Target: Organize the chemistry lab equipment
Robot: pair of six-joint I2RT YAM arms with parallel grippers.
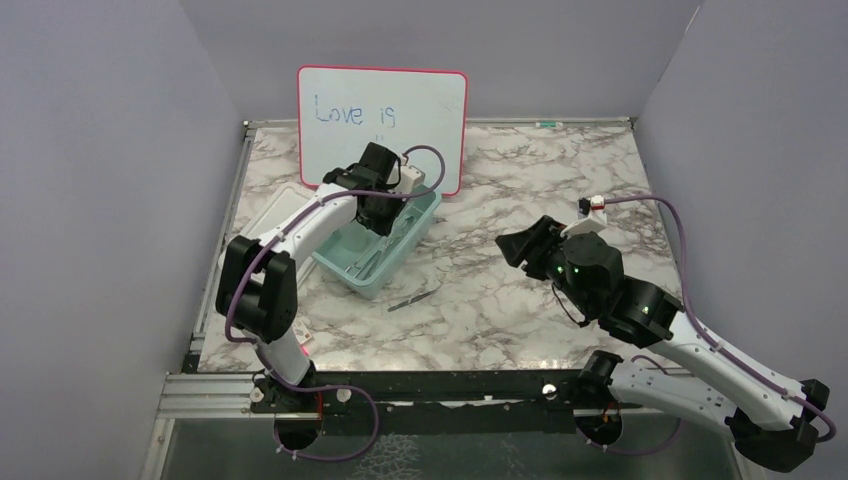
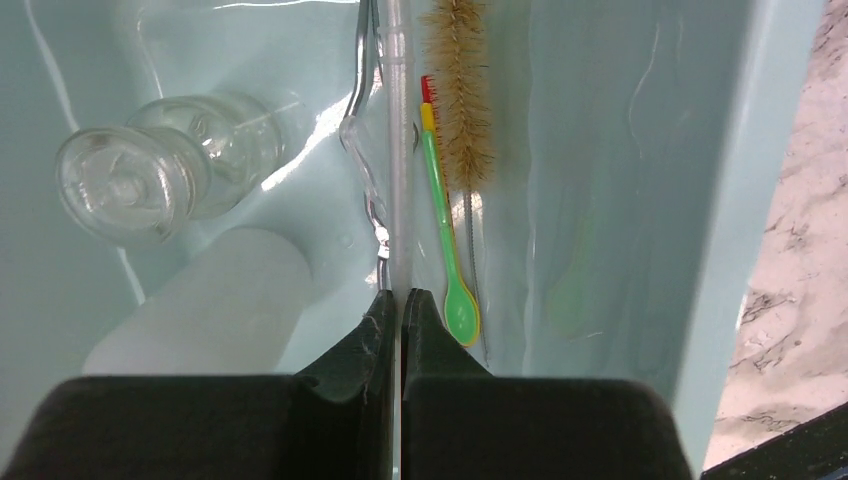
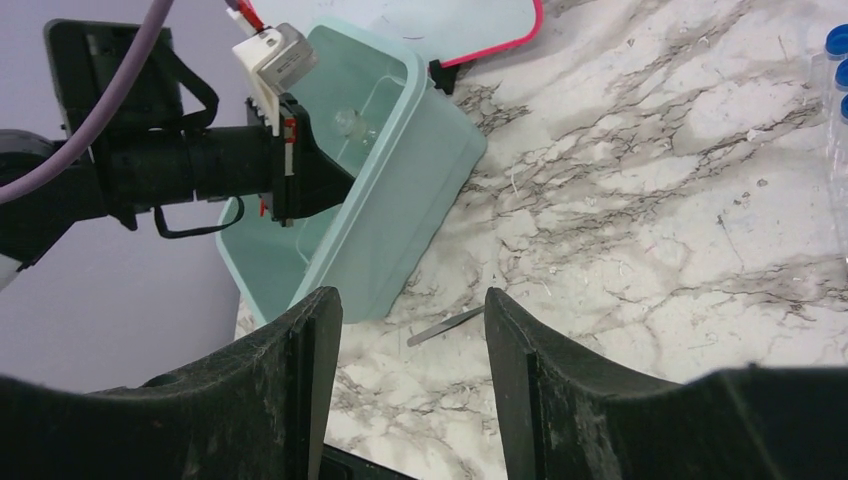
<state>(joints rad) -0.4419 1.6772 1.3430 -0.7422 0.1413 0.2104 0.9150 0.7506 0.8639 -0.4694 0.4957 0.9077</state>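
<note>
Inside, the teal bin (image 2: 740,200) held the small glass flask (image 2: 150,170), white squeeze bottle (image 2: 220,300), metal tongs (image 2: 362,130), brown bristle brush (image 2: 462,90) and a green spoon (image 2: 445,230). The left gripper (image 2: 400,310) was clenched on a thin clear rod (image 2: 398,150) there. The right gripper (image 3: 410,300) hung spread open, and the blue-capped clear tubes (image 3: 835,45) sat out on the marble table (image 1: 520,300).

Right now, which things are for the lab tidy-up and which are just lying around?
For the job: glass flask, white bottle, bristle brush, metal tongs, clear rod, green spoon, blue-capped tubes, thin metal tool, teal bin.

Just lying about: pink-framed whiteboard.
</note>
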